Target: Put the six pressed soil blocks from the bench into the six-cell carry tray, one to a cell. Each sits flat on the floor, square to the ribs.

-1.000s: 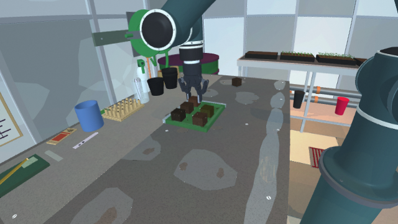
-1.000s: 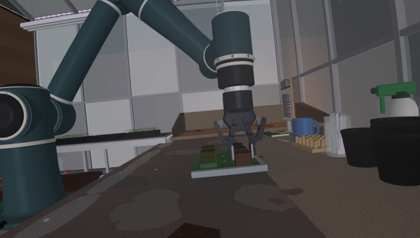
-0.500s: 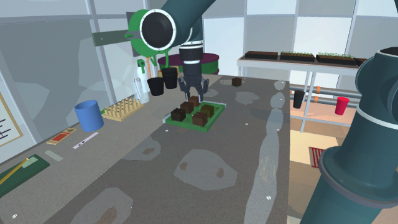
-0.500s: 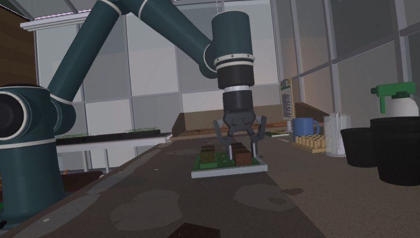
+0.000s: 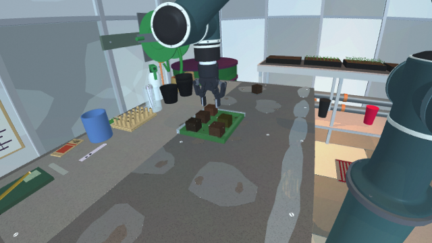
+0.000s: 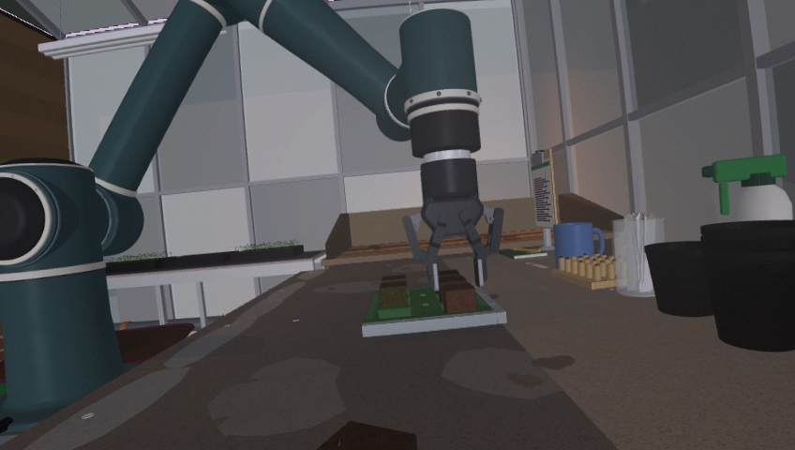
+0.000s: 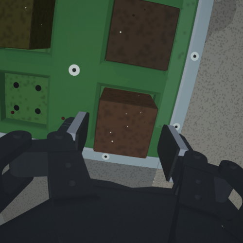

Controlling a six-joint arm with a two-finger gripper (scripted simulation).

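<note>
A brown soil block [image 7: 125, 122] sits in a corner cell of the green carry tray [image 5: 212, 127]. My gripper [image 7: 124, 138] is open just above it and holds nothing. Several other blocks fill cells of the tray [image 6: 429, 304]. The cell [image 7: 25, 98] beside the corner block is bare, with drain holes in its floor. One more block [image 5: 257, 88] lies on the bench far beyond the tray. The same block [image 6: 365, 435] shows dark at the near edge in the second side camera.
Black pots [image 5: 177, 88] and a spray bottle [image 5: 153, 88] stand close behind the tray. A blue cup [image 5: 96, 125] and a peg rack [image 5: 133, 118] sit along the wall side. The bench's open edge runs on the other side, with a shelf of seed trays [image 5: 324, 62] beyond.
</note>
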